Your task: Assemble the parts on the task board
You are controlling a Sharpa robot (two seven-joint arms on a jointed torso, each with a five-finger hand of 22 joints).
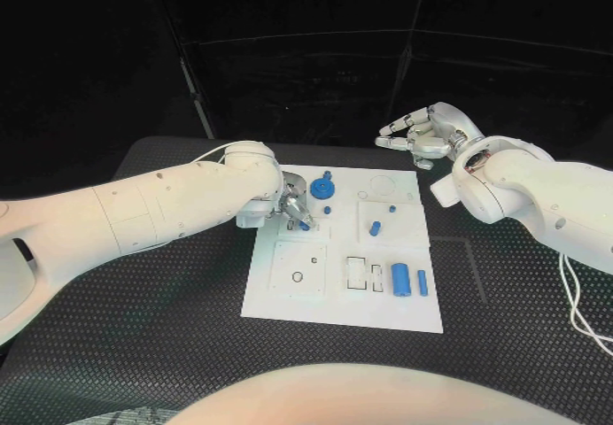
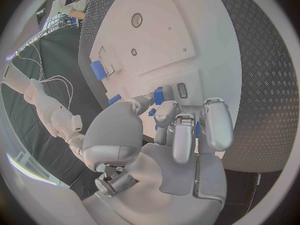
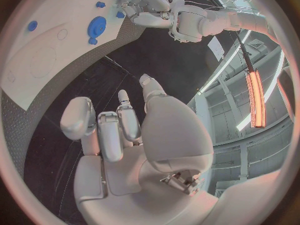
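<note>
The task board (image 1: 345, 266) lay on the tabletop (image 1: 153, 345). At its far left corner, the left hand (image 1: 294, 208) pinched a small blue part (image 1: 304, 225) in its fingers (image 2: 177, 135). Beyond its far right corner, the right hand (image 1: 422, 133) hovered, fingers (image 3: 128, 122) loosely curled and holding nothing.

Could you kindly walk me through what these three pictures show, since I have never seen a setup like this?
It is a two-armed robot at a black table. One picture looks down from its head; the two round ones come from cameras behind each wrist. On the table lies a white task board carrying small blue parts, among them a round blue gear and a blue cylinder. The left hand is down on the board, pinching a small blue part. The right hand hovers beyond the board, holding nothing, fingers loosely curled.
</note>
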